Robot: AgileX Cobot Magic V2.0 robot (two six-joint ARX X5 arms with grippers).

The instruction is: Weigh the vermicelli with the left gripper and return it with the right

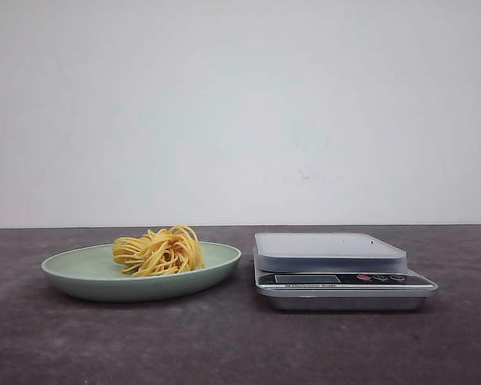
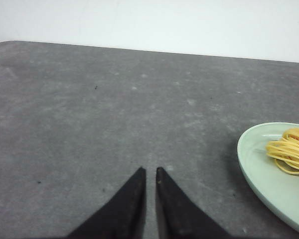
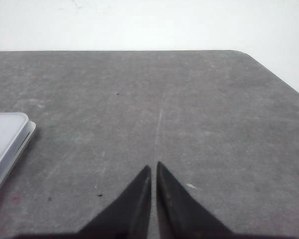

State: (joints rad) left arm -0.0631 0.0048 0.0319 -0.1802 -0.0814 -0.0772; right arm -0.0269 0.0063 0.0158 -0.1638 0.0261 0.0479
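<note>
Vermicelli (image 1: 159, 251) nest on green plate (image 1: 80, 269), lower left of front frame; tangled coil, no clear long axis. Scale (image 1: 337, 269) beside it. Left gripper (image 2: 150, 172) and right gripper (image 3: 153, 167) pinched closed, holding nothing.

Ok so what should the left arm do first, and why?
Probably open the left gripper and swing it toward the vermicelli: the nest sits untouched on the green plate, the scale is bare, and the fingers are nearly closed over bare table.

vermicelli (image 1: 159, 250) — yellow tangled nest | resting on green plate (image 1: 80, 269)
</note>
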